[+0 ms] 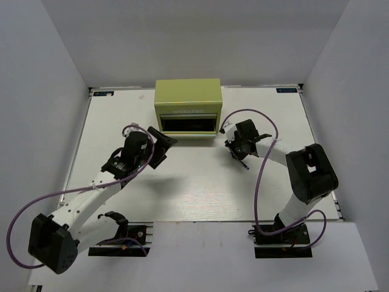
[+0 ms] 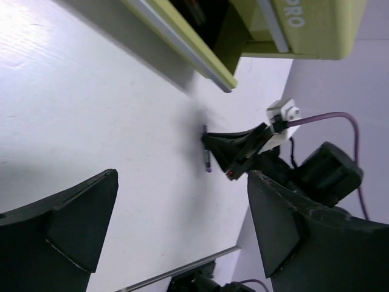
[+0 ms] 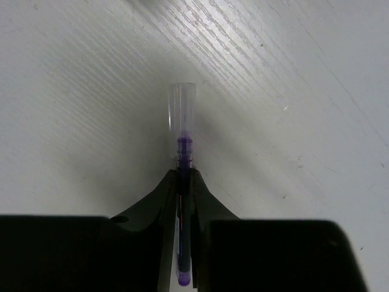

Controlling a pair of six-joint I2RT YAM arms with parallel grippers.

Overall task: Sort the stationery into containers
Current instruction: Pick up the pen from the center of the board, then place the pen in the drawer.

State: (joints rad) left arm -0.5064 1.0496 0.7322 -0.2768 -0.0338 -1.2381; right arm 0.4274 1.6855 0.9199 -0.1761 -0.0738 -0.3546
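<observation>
My right gripper (image 3: 184, 182) is shut on a thin dark pen (image 3: 183, 146) with purple ends and a clear cap, held low over the white table; I cannot tell if it touches. From above, this gripper (image 1: 239, 152) and pen (image 1: 245, 163) are right of the yellow-green cabinet (image 1: 187, 97). The cabinet's lower drawer (image 1: 188, 125) is pulled open, dark inside. My left gripper (image 1: 161, 143) is open and empty, just front-left of the drawer. Its wrist view shows the pen (image 2: 206, 159), the right gripper (image 2: 234, 152) and the drawer front (image 2: 182, 42). The other pens and markers are out of view.
The white table (image 1: 200, 188) is ringed by white walls. A purple cable (image 1: 261, 158) loops beside the right arm, and another (image 1: 36, 201) trails along the left arm. The arm bases (image 1: 121, 234) sit at the near edge.
</observation>
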